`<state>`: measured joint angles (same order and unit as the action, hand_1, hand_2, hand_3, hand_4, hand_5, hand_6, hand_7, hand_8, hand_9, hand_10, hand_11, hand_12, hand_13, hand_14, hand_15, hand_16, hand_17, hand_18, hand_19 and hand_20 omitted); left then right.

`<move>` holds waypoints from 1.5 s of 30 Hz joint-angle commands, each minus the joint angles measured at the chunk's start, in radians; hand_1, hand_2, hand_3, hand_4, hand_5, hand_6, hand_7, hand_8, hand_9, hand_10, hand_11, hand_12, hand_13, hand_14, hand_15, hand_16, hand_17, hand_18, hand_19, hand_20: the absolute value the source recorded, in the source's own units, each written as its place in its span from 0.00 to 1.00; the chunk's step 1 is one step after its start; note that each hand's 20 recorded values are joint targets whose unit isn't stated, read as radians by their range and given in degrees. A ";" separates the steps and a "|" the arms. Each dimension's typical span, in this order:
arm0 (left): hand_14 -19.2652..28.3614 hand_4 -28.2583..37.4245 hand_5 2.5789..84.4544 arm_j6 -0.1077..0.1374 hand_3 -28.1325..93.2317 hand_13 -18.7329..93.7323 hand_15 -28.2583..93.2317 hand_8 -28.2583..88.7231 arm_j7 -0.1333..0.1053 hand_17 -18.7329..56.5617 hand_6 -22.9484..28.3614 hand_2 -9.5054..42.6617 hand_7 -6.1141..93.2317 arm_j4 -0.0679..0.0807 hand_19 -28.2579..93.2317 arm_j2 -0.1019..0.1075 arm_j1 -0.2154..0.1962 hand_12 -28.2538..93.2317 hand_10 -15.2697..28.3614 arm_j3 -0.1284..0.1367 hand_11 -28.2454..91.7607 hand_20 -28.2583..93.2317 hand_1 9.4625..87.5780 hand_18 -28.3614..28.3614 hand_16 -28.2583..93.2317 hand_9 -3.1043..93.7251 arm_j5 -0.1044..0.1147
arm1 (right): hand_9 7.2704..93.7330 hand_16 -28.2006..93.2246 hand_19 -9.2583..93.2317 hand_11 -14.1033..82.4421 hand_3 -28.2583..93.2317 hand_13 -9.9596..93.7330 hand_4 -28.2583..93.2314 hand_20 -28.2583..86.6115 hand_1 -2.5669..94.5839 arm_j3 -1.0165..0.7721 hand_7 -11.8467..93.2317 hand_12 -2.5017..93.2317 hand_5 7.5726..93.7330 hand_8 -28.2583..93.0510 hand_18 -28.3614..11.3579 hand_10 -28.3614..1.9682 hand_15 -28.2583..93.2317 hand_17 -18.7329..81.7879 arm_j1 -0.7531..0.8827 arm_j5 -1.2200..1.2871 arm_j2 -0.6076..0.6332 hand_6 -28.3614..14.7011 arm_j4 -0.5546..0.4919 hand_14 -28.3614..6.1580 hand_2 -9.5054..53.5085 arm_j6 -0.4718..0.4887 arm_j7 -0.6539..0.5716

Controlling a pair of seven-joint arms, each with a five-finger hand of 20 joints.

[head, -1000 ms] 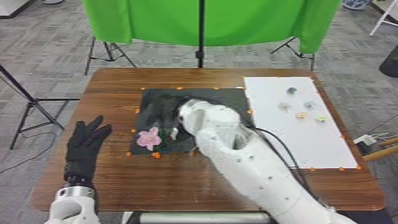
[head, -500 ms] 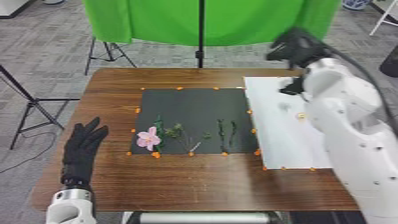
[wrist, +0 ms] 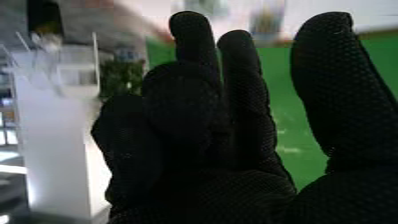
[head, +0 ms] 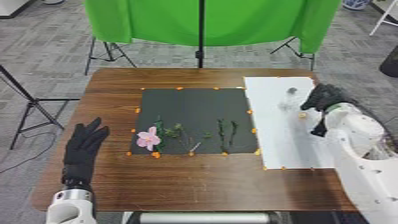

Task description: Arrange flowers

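In the head view my right hand (head: 330, 102) is over the right part of the white sheet (head: 274, 130), its fingers extended and apart from the thumb. A yellowish flower (head: 302, 115) lies beside it, and a small grey flower (head: 291, 91) lies farther back. On the dark mat (head: 191, 107), a pink flower (head: 148, 138) lies at the front left, with green stems (head: 222, 134) to its right. My left hand (head: 82, 147) hovers open left of the mat. The right wrist view shows my right hand (wrist: 209, 145) holding nothing.
Orange markers (head: 156, 155) line the edges of the mat and sheet on the brown table (head: 178, 182). Behind the table hangs a green cloth (head: 249, 30) on a black stand (head: 200, 52).
My right hand has left the dark mat, swung across to the far right, and come down over the white sheet. The mat's flower and stems are uncovered. The left hand has barely shifted.
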<state>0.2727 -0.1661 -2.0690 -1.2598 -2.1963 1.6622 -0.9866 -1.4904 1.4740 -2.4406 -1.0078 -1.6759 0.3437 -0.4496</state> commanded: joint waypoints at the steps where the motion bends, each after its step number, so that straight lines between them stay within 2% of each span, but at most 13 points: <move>1: 0.69 0.00 0.48 -0.011 0.73 0.47 0.31 0.19 0.011 0.32 0.54 0.47 0.12 -0.003 0.24 -0.011 -0.016 0.34 0.65 0.001 0.37 0.37 0.08 0.67 0.24 0.49 -0.004 | 0.77 0.51 1.00 0.34 0.75 0.91 0.11 0.76 0.44 0.001 0.25 0.27 0.63 0.16 0.40 0.41 0.74 0.79 0.059 0.035 -0.012 0.69 0.006 0.68 0.00 -0.023 -0.005; 6: 0.69 0.00 0.48 -0.016 0.73 0.47 0.31 0.19 0.014 0.32 0.54 0.47 0.12 -0.003 0.24 -0.012 -0.016 0.34 0.65 0.000 0.37 0.37 0.08 0.67 0.24 0.49 -0.006 | 0.77 0.51 1.00 0.35 0.75 0.91 0.11 0.76 0.44 0.004 0.25 0.27 0.63 0.16 0.40 0.40 0.74 0.80 0.089 0.026 -0.020 0.69 0.013 0.68 0.00 -0.028 0.003; 8: 0.69 0.00 0.48 -0.015 0.73 0.47 0.31 0.19 0.016 0.32 0.54 0.47 0.12 -0.003 0.24 -0.013 -0.018 0.34 0.65 0.001 0.37 0.37 0.08 0.67 0.24 0.49 -0.007 | 0.77 0.51 1.00 0.35 0.75 0.91 0.11 0.76 0.46 0.016 0.25 0.27 0.63 0.16 0.40 0.41 0.74 0.80 0.112 0.005 -0.017 0.69 0.029 0.68 0.00 -0.111 0.031; 10: 0.69 0.00 0.48 -0.014 0.73 0.47 0.31 0.19 0.018 0.32 0.54 0.47 0.12 -0.004 0.24 -0.012 -0.020 0.34 0.65 0.003 0.37 0.37 0.08 0.67 0.24 0.49 -0.005 | 0.80 0.50 1.00 0.36 0.75 0.92 0.10 0.76 0.51 0.023 0.26 0.27 0.65 0.16 0.42 0.46 0.74 0.80 0.132 -0.012 -0.018 0.70 0.044 0.71 0.00 -0.176 0.054; 11: 0.69 0.00 0.48 -0.012 0.73 0.47 0.31 0.19 0.019 0.32 0.54 0.47 0.12 -0.004 0.24 -0.012 -0.021 0.34 0.65 0.003 0.37 0.37 0.08 0.67 0.24 0.49 -0.006 | 0.82 0.50 1.00 0.34 0.73 0.93 0.09 0.76 0.54 0.033 0.27 0.31 0.67 0.18 0.42 0.49 0.74 0.81 0.138 -0.015 -0.016 0.70 0.056 0.73 0.00 -0.226 0.059; 12: 0.69 0.00 0.48 -0.013 0.74 0.47 0.31 0.19 0.019 0.32 0.54 0.46 0.12 -0.005 0.24 -0.013 -0.023 0.34 0.65 0.004 0.37 0.37 0.08 0.67 0.24 0.49 -0.004 | 0.86 0.51 1.00 0.30 0.70 0.94 0.10 0.76 0.59 0.035 0.28 0.36 0.70 0.23 0.43 0.54 0.74 0.82 0.141 -0.026 -0.019 0.70 0.065 0.74 0.00 -0.248 0.072; 15: 0.69 0.00 0.48 -0.014 0.73 0.47 0.31 0.19 0.019 0.32 0.54 0.46 0.12 -0.007 0.24 -0.013 -0.026 0.34 0.65 0.006 0.37 0.37 0.08 0.67 0.24 0.49 -0.003 | 0.96 0.51 1.00 0.25 0.64 0.97 0.12 0.77 0.67 0.048 0.29 0.43 0.80 0.29 0.44 0.59 0.74 0.84 0.148 -0.036 -0.014 0.69 0.083 0.77 0.00 -0.331 0.092; 19: 0.69 0.00 0.48 -0.013 0.73 0.47 0.31 0.19 0.019 0.32 0.54 0.46 0.12 -0.007 0.24 -0.013 -0.028 0.34 0.65 0.006 0.37 0.37 0.08 0.67 0.24 0.49 0.000 | 0.99 0.51 1.00 0.28 0.65 0.99 0.11 0.78 0.68 0.049 0.30 0.43 0.86 0.30 0.45 0.64 0.73 0.86 0.139 -0.034 0.013 0.69 0.062 0.79 0.00 -0.354 0.113; 26: 0.69 0.00 0.48 -0.014 0.73 0.47 0.31 0.19 0.021 0.32 0.54 0.46 0.12 -0.006 0.24 -0.009 -0.026 0.34 0.65 0.005 0.37 0.37 0.08 0.67 0.24 0.49 -0.001 | 1.00 0.52 1.00 0.28 0.66 0.99 0.11 0.78 0.68 0.080 0.30 0.43 0.87 0.30 0.46 0.62 0.73 0.87 0.029 0.013 0.064 0.69 -0.068 0.80 0.00 -0.381 0.120; 32: 0.69 0.00 0.48 -0.017 0.73 0.47 0.31 0.19 0.027 0.32 0.54 0.45 0.12 -0.002 0.24 -0.004 -0.014 0.34 0.65 0.004 0.37 0.37 0.08 0.67 0.24 0.49 -0.003 | 0.99 0.52 1.00 0.28 0.67 0.99 0.11 0.78 0.67 0.294 0.31 0.44 0.86 0.31 0.47 0.61 0.73 0.87 -0.197 0.063 0.055 0.70 -0.105 0.81 0.00 -0.371 0.206; 39: 0.69 0.00 0.48 -0.012 0.73 0.47 0.31 0.19 0.017 0.32 0.54 0.45 0.12 0.001 0.24 -0.004 -0.007 0.34 0.65 -0.004 0.37 0.37 0.09 0.67 0.24 0.49 0.000 | 0.99 0.52 1.00 0.27 0.68 0.98 0.11 0.78 0.67 0.604 0.32 0.45 0.85 0.30 0.48 0.62 0.73 0.86 -0.461 -0.009 -0.123 0.71 0.063 0.81 0.00 -0.315 0.381; 43: 0.69 0.00 0.48 -0.011 0.73 0.47 0.31 0.19 0.018 0.32 0.54 0.45 0.12 0.003 0.24 -0.004 0.001 0.34 0.65 -0.013 0.37 0.37 0.09 0.67 0.24 0.49 0.001 | 0.98 0.52 1.00 0.27 0.68 0.98 0.11 0.78 0.66 0.659 0.32 0.45 0.84 0.30 0.48 0.63 0.74 0.86 -0.504 -0.154 -0.286 0.71 0.197 0.82 0.00 -0.229 0.482; 45: 0.69 0.00 0.48 -0.013 0.73 0.47 0.31 0.19 0.014 0.32 0.54 0.45 0.12 0.007 0.24 -0.005 0.009 0.34 0.65 -0.018 0.37 0.37 0.09 0.67 0.24 0.49 -0.001 | 0.97 0.52 1.00 0.28 0.67 0.98 0.11 0.79 0.66 0.666 0.33 0.46 0.83 0.30 0.47 0.63 0.74 0.86 -0.508 -0.207 -0.354 0.71 0.264 0.82 0.00 -0.226 0.509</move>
<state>0.2663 -0.1530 -2.0727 -1.2620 -2.1982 1.6620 -0.9863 -0.8977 1.0423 -2.4678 -1.0643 -1.5468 0.0269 -0.0415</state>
